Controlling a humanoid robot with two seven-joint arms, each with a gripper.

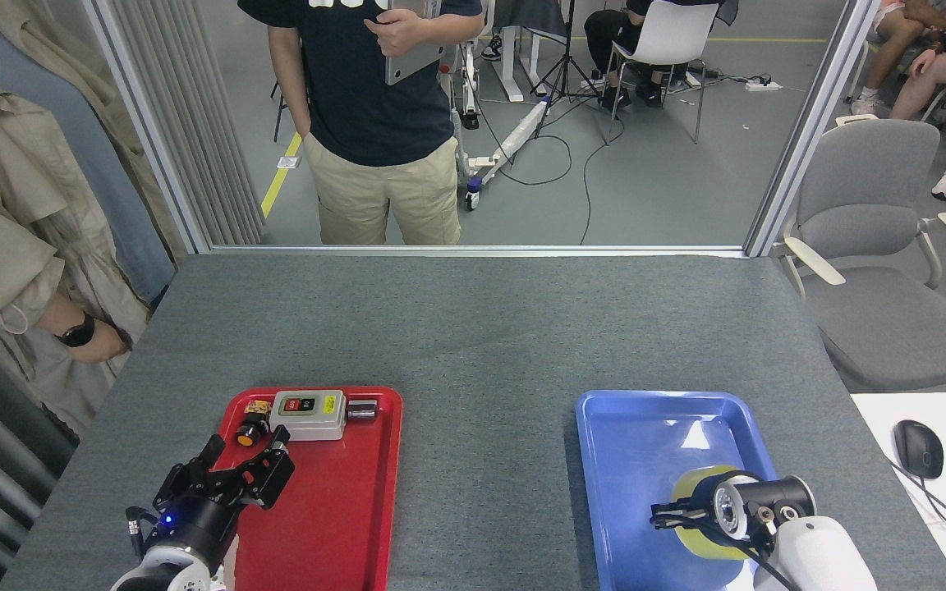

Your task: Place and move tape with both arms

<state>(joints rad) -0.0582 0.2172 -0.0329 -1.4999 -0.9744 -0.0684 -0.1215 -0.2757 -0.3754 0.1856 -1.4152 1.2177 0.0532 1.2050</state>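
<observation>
The yellow tape (693, 538) is over the near right part of the blue tray (629, 427), largely hidden behind my right gripper. My right gripper (668, 519) points left, and its black fingers (678, 517) lie across the roll's front, apparently shut on it. I cannot tell whether the roll rests on the tray floor. My left gripper (245, 461) is over the near left edge of the red tray (342, 509), open with its fingers spread and nothing between them, just short of an orange push button (253, 432).
At the red tray's far end lie a grey switch box (307, 414) and a small metal part (362, 409). A person (374, 115) stands beyond the table's far edge. Another person's forearm (79, 332) is at the left edge. A grey chair (867, 213) and a mouse (918, 447) are to the right.
</observation>
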